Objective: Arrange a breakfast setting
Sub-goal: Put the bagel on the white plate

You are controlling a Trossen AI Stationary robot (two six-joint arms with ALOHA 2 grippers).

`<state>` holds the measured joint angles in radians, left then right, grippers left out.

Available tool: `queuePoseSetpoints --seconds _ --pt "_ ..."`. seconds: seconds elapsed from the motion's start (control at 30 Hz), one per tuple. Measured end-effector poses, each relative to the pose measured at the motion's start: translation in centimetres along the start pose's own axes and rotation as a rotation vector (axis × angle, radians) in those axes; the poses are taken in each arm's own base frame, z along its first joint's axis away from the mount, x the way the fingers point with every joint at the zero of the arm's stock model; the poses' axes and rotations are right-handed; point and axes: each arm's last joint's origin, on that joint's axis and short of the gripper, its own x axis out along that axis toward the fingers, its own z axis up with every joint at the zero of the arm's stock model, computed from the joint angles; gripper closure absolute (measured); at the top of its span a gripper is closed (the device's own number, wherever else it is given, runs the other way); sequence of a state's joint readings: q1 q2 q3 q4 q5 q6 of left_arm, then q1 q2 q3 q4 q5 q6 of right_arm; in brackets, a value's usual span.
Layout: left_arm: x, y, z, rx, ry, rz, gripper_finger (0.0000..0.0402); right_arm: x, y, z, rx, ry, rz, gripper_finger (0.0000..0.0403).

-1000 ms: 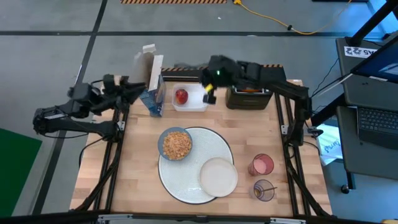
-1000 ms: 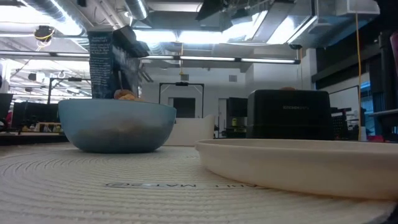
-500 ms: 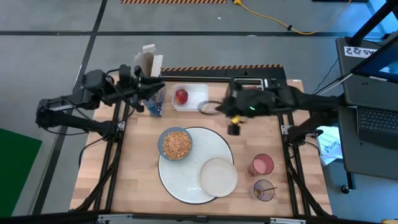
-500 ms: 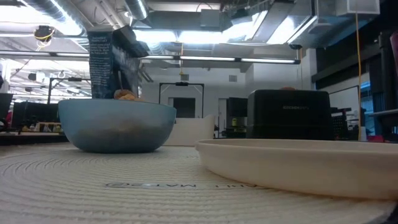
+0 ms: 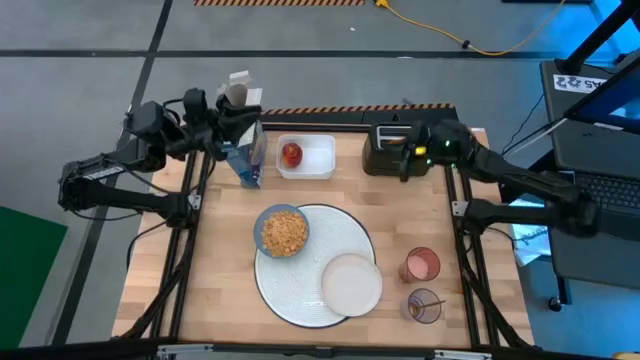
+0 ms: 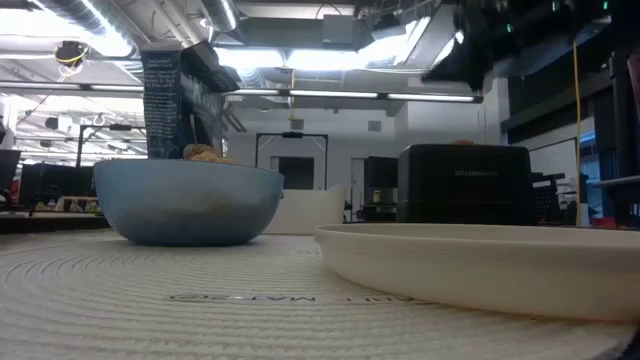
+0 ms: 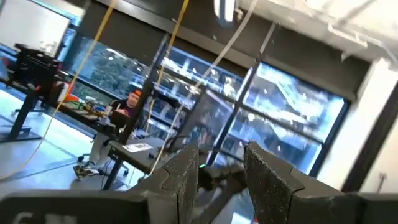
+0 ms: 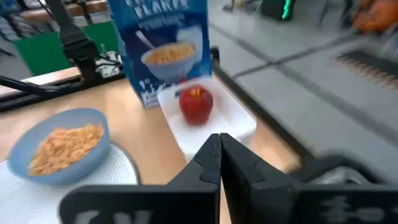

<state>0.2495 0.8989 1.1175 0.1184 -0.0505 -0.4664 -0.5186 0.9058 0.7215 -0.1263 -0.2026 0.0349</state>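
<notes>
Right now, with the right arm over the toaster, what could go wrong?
1. The right hand hangs shut just over the toaster; a careless descent could hit its top instead of reaching the slot.
2. The apple sits in a light tub beside the cereal box; a wide swing there could knock the box over.
</notes>
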Motion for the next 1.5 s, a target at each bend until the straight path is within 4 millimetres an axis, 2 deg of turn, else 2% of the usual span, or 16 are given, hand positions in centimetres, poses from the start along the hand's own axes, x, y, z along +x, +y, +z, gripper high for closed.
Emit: queuePoseSetpoints --seconds 0.1,0.2,0.3,0.37,0.47,0.57,0.87,1.23,1.37,1.5 --pt "0.0 0.4 0.4 -0.032 -0.032 0.026 0.0283 -0.9 -3.4 -0.1 0.019 -0.022 0.046 0.0375" --pt "0.1 0.7 0.4 -0.069 -0.035 0.039 0.0283 -2.1 -5.7 0.5 -0.020 -0.041 0.032 0.0338" --pt "0.2 0.8 0.3 -0.087 -0.032 0.047 0.0283 -3.6 -7.1 1.5 -0.097 -0.031 0.003 0.0296" --pt "0.2 0.8 0.3 -0.088 -0.035 0.055 0.0283 -4.1 -7.8 1.3 -0.127 0.039 0.000 0.0270" --pt "0.4 0.9 0.2 -0.091 -0.043 0.076 0.0283 -3.9 -9.0 0.5 -0.154 0.159 0.017 0.0243" --pt "0.7 1.1 -0.1 -0.093 -0.038 0.081 0.0283 -3.1 -9.8 0.1 -0.182 0.236 0.051 0.0232" --pt "1.4 1.2 -0.4 -0.096 -0.046 0.076 0.0283 -1.3 -11.4 -1.0 -0.227 0.437 0.105 0.0257" --pt "1.6 1.3 -0.6 -0.118 -0.035 0.074 0.0283 -0.8 -11.9 -1.7 -0.245 0.517 0.088 0.0285" --pt "1.6 1.3 -0.6 -0.118 -0.036 0.073 0.0282 -0.8 -11.9 -1.8 -0.242 0.520 0.091 0.0317" --pt "1.6 1.3 -0.6 -0.118 -0.036 0.073 0.0282 -0.9 -11.8 -1.9 -0.234 0.527 0.097 0.0372"
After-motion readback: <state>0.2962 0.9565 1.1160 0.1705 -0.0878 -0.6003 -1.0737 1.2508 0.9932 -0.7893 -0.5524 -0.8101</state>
